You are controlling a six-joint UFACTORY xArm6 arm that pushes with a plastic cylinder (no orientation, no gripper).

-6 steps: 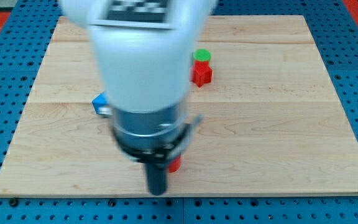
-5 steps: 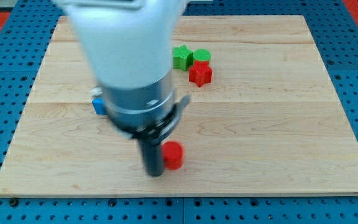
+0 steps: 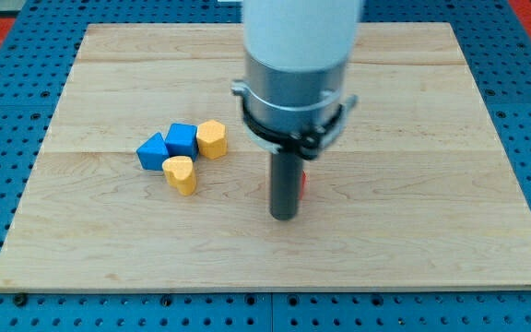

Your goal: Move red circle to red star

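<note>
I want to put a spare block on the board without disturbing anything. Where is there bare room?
Free: the view's right of my tip, and the strip along the bottom edge. Crowded: mid-left, where blue triangle, blue cube and two yellow blocks cluster. The red block sits against the rod.

My tip (image 3: 284,217) touches red block (image 3: 302,183) (mostly hidden).

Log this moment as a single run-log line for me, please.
my tip on board, touching red circle | red circle mostly hidden behind rod, on its right | red star hidden by arm | blue and yellow blocks grouped left, untouched
</note>
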